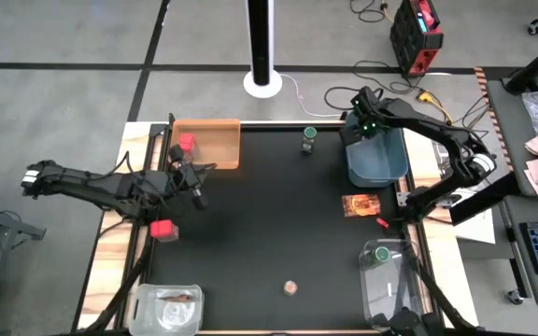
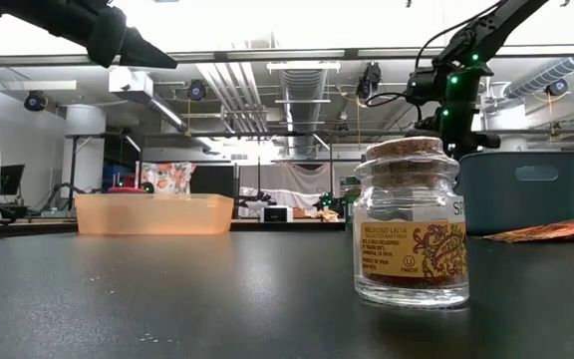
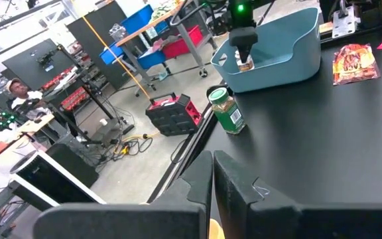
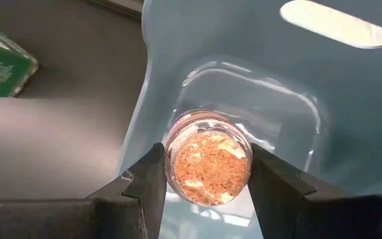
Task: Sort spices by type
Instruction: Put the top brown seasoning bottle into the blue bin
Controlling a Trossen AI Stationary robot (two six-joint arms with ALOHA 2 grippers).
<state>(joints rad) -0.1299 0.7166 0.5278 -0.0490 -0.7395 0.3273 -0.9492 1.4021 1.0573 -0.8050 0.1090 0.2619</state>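
My right gripper (image 1: 366, 124) is over the blue tub (image 1: 381, 161), shut on a tan-capped jar (image 4: 208, 164). My left gripper (image 1: 198, 194) hovers shut and empty near the orange tray (image 1: 215, 140), which holds one red-capped jar (image 1: 187, 143). A second red-capped jar (image 1: 164, 229) sits at the table's left edge. One green-capped jar (image 1: 309, 140) stands at the far edge, and another (image 1: 381, 253) is in a clear container. A flat packet (image 1: 361, 204) lies near the tub. A second tan-capped jar (image 1: 290, 287) stands near the front edge. My right gripper pinches the tan-capped jar at its top, just below the cork cap (image 4: 208, 169), with one finger (image 4: 150, 182) on each side. The fingers come from above, pointing down. The jar hangs upright inside the blue tub (image 3: 245, 64); whether its base touches the floor, I cannot tell.
A clear container (image 1: 168, 306) at the near left corner holds something flat and brownish. Another clear container (image 1: 392, 280) stands at the near right. The middle of the black mat (image 1: 269, 224) is bare. A person (image 3: 18, 93) shows in the room beyond the table.
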